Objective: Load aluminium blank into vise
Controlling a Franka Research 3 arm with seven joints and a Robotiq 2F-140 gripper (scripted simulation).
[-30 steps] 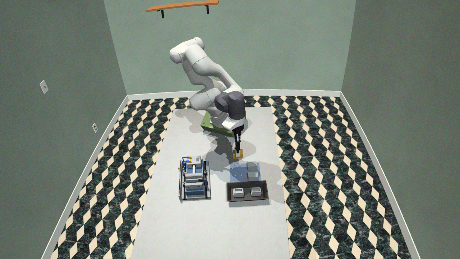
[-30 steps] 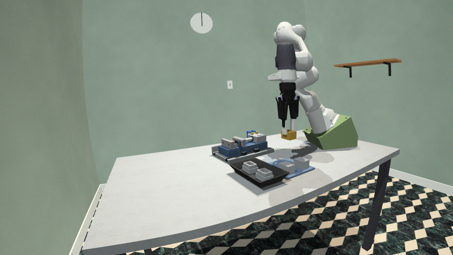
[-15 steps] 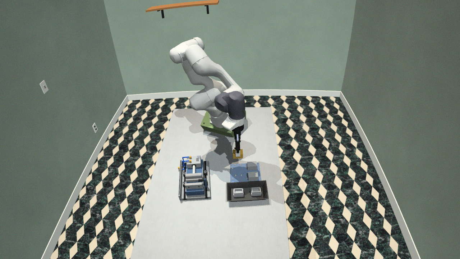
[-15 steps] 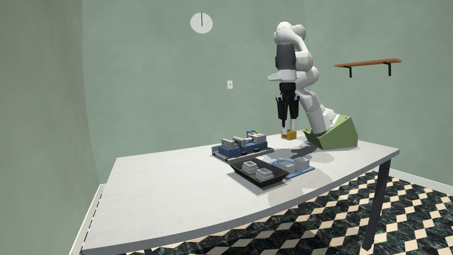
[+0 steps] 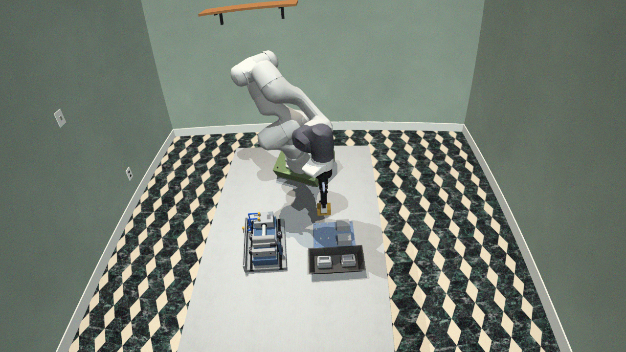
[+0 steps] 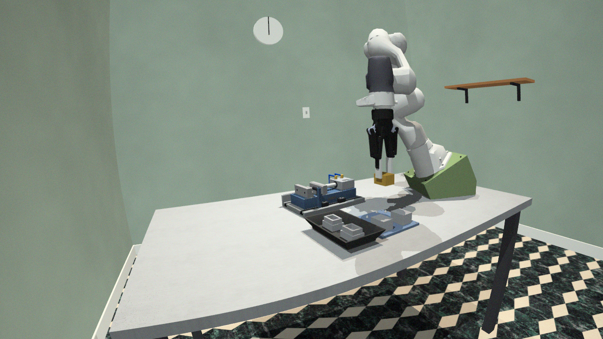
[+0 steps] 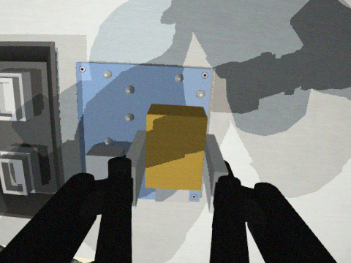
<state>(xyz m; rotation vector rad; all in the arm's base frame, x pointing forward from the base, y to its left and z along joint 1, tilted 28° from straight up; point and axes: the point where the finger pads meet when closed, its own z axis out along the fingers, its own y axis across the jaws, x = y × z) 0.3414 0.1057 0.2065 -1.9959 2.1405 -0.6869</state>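
My gripper (image 5: pixel 323 209) is shut on a brass blank (image 7: pixel 175 146) and holds it in the air, above the table near the far edge of the blue infeed plate (image 5: pixel 333 236). The brass blank also shows in the side view (image 6: pixel 383 179). Two grey aluminium blanks (image 5: pixel 343 231) lie on the infeed plate's right half. The vise (image 5: pixel 263 240) stands to the left with its opening empty. Two finished parts (image 5: pixel 335 260) with pockets up sit in the dark outfeed tray (image 5: pixel 336 259).
The arm's green base (image 5: pixel 294 171) stands behind the gripper. Small pins (image 7: pixel 129 102) stick up from the free left half of the infeed plate. The tray sits right next to the plate's near edge.
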